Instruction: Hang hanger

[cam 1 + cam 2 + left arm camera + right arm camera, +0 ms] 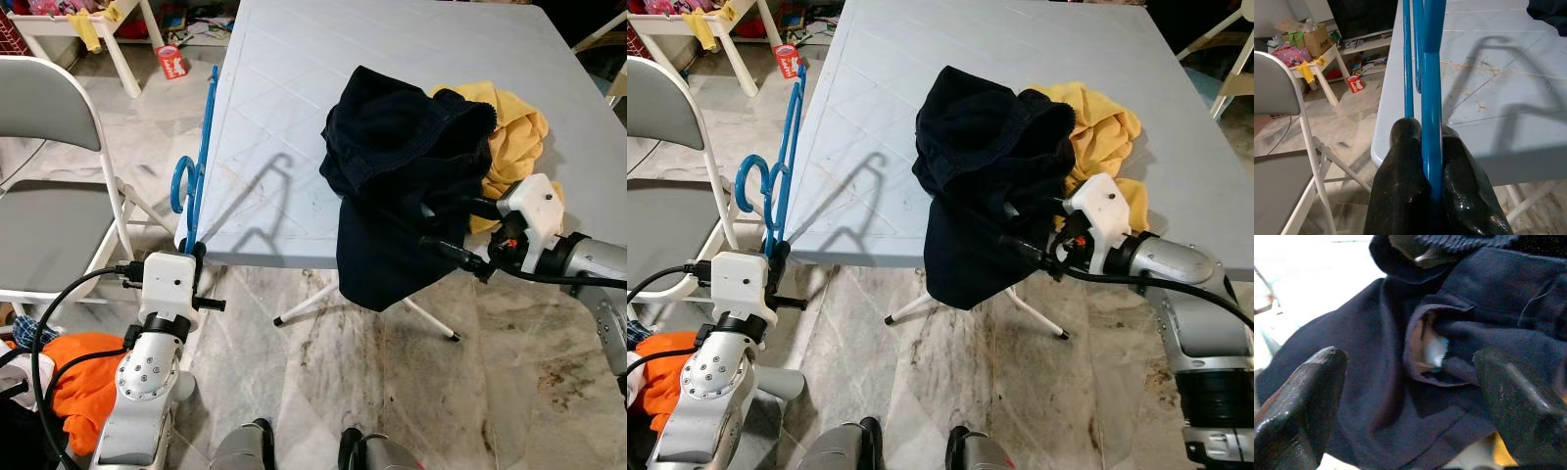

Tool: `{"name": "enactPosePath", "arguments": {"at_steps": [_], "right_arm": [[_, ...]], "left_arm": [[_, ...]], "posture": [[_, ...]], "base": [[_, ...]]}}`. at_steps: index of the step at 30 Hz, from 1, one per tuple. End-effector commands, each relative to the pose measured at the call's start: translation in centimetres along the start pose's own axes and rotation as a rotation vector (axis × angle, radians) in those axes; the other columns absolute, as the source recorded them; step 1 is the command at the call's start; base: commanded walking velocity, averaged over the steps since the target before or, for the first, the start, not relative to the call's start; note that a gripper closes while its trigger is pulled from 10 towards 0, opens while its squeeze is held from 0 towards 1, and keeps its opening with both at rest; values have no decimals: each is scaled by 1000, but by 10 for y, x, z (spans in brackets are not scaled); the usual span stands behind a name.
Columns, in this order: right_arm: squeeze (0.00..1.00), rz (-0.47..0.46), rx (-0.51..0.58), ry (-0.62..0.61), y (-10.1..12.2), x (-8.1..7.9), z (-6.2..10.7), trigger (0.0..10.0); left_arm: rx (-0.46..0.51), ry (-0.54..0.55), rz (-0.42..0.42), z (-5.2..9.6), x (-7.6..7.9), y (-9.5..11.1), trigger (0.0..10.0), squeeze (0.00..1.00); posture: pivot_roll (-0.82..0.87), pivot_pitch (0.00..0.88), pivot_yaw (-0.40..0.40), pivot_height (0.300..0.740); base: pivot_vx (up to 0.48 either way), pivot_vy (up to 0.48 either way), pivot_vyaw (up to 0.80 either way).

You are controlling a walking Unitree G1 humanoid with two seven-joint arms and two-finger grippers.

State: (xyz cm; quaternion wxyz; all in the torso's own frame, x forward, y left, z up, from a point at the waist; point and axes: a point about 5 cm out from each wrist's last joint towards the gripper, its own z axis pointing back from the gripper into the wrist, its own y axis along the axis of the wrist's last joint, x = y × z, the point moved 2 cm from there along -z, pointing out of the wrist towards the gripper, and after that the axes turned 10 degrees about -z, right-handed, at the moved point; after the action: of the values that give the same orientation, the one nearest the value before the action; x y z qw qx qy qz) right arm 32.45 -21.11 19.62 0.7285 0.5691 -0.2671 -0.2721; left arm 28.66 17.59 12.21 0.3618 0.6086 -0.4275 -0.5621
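Hanger: blue plastic hanger (196,162), upright beside the table's left edge.
Left gripper (1432,161): fingers clamped on its thin bar.
Right gripper (1410,382): jaws wide apart, facing the dark navy garment (402,176), holding nothing.
Table (294,117): pale, grooved; crumpled yellow cloth (514,137) behind the garment.

Bare table (294,147) between blue hanger (201,147) and dark garment (402,186).

Probably home: clothes (411,166), folding chair (49,127)
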Motion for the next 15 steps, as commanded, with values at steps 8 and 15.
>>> {"name": "enactPosePath", "arguments": {"at_steps": [8,15], "right_arm": [[0,-28,-68,180,-13,-27,-19,10000],[0,-100,-35,207,-16,-33,-51,10000]], "left_arm": [[-36,-24,4,4,3,-7,10000,0],[-40,-22,10,9,3,-7,10000,0]], "posture": [[64,223,9,740],[77,234,3,740]], "base": [[0,0,0],[0,0,0]]}}
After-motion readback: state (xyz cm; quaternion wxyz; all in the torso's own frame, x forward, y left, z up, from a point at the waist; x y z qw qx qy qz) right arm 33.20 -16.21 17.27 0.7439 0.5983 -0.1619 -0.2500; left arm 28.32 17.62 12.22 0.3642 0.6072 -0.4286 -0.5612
